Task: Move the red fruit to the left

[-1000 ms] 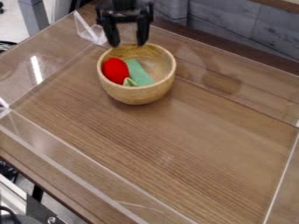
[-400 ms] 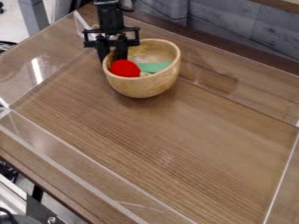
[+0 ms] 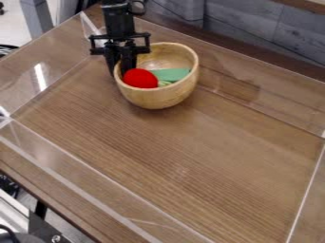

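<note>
Red fruit (image 3: 140, 78) inside wooden bowl (image 3: 158, 97), gripper at the rim

The fruit is seated in the bowl's near-left part, beside a light-green block (image 3: 170, 74). The gripper (image 3: 124, 59) is placed at the bowl's left edge; whether it is spread or pinching cannot be told. Open table (image 3: 191, 171) is seen in front and to the right.

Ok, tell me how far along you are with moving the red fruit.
The gripper is already down at the left side of the wooden bowl. The red fruit sits inside, beside the green block; whether it is gripped, I cannot tell. The move left remains to be done.
</note>
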Controlling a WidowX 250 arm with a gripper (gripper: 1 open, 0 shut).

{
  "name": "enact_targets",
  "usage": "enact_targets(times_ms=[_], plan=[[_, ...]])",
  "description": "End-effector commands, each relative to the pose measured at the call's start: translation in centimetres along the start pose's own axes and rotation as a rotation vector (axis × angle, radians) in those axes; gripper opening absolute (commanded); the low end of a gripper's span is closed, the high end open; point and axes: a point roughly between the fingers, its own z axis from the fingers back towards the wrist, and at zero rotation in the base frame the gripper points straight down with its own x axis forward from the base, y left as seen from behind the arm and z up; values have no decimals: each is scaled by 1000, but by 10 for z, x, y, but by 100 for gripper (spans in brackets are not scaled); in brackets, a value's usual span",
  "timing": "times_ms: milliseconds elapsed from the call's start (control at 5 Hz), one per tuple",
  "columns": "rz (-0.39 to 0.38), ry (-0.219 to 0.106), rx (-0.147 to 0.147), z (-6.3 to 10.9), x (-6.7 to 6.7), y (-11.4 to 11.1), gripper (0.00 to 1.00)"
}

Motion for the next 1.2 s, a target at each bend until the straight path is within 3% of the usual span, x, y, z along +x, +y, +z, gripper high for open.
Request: enact_targets(times_ms=[0,400,600,800,1000], plan=[[-13,-72,16,26,2,12,0],[-33,-64,11,47,-3,32,0],[-54,-45,8,46,-6,31,100],[-76,-31,10,45,-8,31,100],[-108,-19,20,43,-8,27,0]])
